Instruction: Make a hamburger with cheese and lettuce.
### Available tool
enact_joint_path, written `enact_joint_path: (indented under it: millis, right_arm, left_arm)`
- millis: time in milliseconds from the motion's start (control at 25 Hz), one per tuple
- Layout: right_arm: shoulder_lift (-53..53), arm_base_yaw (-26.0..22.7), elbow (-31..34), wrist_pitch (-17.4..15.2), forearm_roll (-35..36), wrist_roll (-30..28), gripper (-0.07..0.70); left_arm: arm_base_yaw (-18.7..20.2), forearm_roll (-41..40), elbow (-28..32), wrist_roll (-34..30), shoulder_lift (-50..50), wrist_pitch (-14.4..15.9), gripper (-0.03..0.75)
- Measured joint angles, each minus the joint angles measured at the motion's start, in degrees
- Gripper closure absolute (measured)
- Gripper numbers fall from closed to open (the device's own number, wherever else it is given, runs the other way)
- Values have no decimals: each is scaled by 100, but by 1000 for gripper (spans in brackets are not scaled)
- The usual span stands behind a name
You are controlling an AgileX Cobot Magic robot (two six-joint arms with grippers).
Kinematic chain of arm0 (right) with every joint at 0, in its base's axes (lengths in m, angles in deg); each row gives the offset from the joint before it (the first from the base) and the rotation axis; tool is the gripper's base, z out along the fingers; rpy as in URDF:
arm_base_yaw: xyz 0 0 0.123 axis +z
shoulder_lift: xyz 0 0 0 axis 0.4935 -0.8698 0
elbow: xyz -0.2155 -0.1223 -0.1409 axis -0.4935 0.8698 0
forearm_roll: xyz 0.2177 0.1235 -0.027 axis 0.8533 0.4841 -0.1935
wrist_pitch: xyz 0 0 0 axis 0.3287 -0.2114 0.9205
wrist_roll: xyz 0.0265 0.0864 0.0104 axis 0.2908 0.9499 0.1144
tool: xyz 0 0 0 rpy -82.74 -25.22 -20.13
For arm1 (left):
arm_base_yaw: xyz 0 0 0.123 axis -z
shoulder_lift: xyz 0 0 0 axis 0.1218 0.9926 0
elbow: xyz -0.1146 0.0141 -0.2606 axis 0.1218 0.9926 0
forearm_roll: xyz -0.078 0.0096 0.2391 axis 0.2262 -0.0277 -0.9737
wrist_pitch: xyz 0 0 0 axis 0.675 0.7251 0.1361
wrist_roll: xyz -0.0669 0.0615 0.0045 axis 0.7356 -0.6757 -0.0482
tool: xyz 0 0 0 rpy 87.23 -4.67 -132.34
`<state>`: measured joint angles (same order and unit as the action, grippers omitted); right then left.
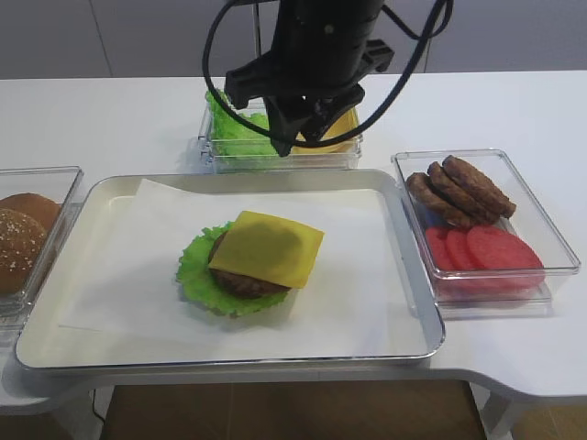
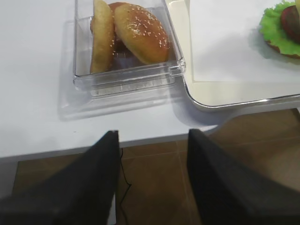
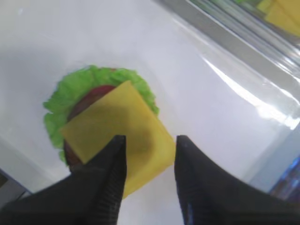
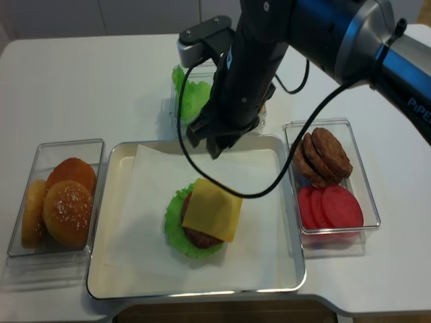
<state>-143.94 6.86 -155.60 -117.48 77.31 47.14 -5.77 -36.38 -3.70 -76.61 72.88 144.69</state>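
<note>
Closest to us sits a shallow metal tray [image 1: 55, 275] lined with white paper [image 1: 119, 275], and we place everything else by that tray.

Left of the tray, a clear box [image 4: 17, 202] holds sesame buns [image 4: 67, 212]. We see the left gripper [image 2: 152, 140] only in its own wrist view, hanging beyond the table's front edge below that box, its two dark fingers [image 2: 93, 183] spread apart with nothing between them.

At the middle of the tray lies the hamburger [image 1: 246, 270]: the lettuce [image 1: 194, 268] spreads out as a frilly green rim, the brown patty sits on it, and the cheese [image 1: 268, 247], one square yellow slice, rests on top, turned at an angle so one corner hangs past the patty toward the tray's right side.

Above the tray's far edge, the right gripper [image 1: 301, 137] hangs on its black arm, raised clear of the hamburger. Its fingertips [image 3: 117, 154] stand partly apart; we see the cheese below the gap, untouched, and nothing gripped.

Behind the tray, past that gripper, a clear container [image 1: 215, 151] holds green leaves [image 4: 192, 94] on its left and yellow slices [image 1: 341, 124] on its right.

Right of the tray, another clear box [image 1: 550, 238] holds overlapping brown patties [image 1: 463, 188] at its far end and round red slices [image 1: 491, 249] at its near end.
</note>
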Motion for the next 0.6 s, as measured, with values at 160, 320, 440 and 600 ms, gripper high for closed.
enact_joint_path:
  millis: [160, 320, 440, 600]
  right_arm:
    - [128, 0, -12, -23, -485, 389, 346]
    - [332, 0, 67, -27, -962, 680, 346]
    - [658, -40, 327, -27, -1250, 933, 346]
    - [1194, -248, 895, -36, -1260, 1031, 346]
  left_arm:
    - [0, 0, 0, 0, 0, 0, 363]
    - [0, 0, 0, 0, 0, 0, 363]
    - [0, 0, 0, 0, 0, 0, 363]
    - [0, 0, 0, 0, 0, 0, 363]
